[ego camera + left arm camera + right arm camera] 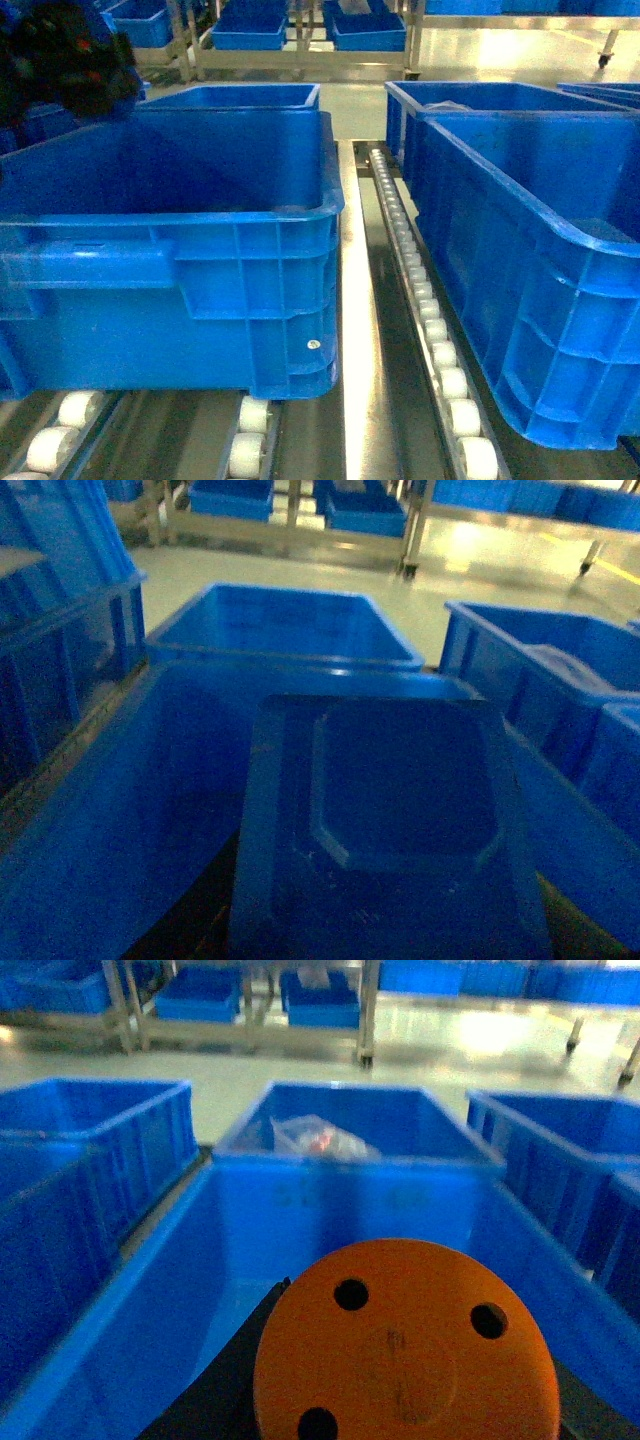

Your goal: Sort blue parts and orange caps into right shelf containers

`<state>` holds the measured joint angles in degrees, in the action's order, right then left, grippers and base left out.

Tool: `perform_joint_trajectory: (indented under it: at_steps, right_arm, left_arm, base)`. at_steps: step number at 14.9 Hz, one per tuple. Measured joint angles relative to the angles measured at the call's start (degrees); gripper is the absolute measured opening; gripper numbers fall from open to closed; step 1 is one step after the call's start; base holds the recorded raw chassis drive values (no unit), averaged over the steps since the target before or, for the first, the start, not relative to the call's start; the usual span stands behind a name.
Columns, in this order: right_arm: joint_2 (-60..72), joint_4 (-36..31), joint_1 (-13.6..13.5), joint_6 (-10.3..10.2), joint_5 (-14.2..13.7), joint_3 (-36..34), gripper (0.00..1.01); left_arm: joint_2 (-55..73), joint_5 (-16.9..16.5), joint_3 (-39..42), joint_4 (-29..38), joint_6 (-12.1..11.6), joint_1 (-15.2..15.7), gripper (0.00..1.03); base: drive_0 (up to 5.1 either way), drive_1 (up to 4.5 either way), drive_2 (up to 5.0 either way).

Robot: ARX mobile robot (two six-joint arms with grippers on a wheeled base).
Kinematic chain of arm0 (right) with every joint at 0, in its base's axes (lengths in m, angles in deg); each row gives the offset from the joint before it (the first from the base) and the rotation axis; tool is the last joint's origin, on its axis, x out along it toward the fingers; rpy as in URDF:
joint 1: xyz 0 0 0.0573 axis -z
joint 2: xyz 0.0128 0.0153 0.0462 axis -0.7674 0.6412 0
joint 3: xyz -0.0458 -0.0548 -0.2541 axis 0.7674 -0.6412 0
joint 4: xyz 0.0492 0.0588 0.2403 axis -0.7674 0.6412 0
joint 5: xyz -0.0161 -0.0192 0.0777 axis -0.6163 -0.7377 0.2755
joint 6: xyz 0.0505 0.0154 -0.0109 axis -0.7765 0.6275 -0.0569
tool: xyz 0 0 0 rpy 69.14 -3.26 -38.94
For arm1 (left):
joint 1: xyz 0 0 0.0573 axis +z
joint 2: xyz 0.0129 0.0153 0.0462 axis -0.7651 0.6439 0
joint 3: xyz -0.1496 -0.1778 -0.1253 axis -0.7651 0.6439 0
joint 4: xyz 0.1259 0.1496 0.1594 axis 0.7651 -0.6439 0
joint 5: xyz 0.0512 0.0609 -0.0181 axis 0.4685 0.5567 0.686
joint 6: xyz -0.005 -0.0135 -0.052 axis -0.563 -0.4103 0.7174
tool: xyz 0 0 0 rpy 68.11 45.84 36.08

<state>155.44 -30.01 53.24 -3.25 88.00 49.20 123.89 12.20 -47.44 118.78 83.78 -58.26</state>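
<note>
— On the roller track, what sits where?

— Two big blue crates (180, 240) and (540, 250), side by side with a gap between, both open-topped to take drops.

— And the arms?

— The left gripper (390, 880) carries a blue part (400, 780) over its crate; the right gripper (330, 1400) holds an orange cap (405, 1345) likewise (neither let go yet).

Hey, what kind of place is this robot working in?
Likely a factory or warehouse sorting line: big blue crates sit on roller conveyor tracks, with metal racks of more bins across a polished floor.
</note>
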Motion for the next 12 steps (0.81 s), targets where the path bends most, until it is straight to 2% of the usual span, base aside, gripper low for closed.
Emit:
perform_joint_trajectory:
  at_steps: [2, 6, 7, 8, 9, 12]
  right_arm:
    - [6.2, -0.5, -0.1, -0.3, -0.3, 1.6, 0.48]
    - [4.8, 0.3, 0.0, -0.9, 1.2, 2.1, 1.0]
    - [4.9, -0.7, 0.0, -1.0, 0.9, 2.1, 0.97]
    - [4.8, -0.8, -0.1, -0.8, -1.9, 2.1, 0.98]
    - [4.8, -0.6, 0.0, -0.7, -2.7, 1.9, 0.98]
    - [4.8, -0.7, 0.0, -0.6, -2.8, 1.8, 0.98]
  left_arm:
    - [5.6, 0.1, -4.7, -1.2, 0.4, -0.6, 0.46]
    - [2.7, -2.4, -3.7, -0.8, -0.1, -0.6, 0.99]
    - [1.7, -2.4, -2.9, -2.1, -0.1, -0.3, 0.97]
    - [0.2, -2.7, -1.9, -3.1, -0.1, -0.3, 0.98]
    - [-0.9, -3.4, -1.2, -3.4, -0.1, -0.3, 0.98]
    - [-1.1, -3.7, -1.2, -3.4, -0.1, -0.5, 0.98]
  base:
    - [0.0, 0.0, 0.0]
    - [0.0, 0.0, 0.0]
    - [0.0, 0.0, 0.0]
    - [0.0, 0.0, 0.0]
    - [0.0, 0.0, 0.0]
    - [0.0, 0.0, 0.0]
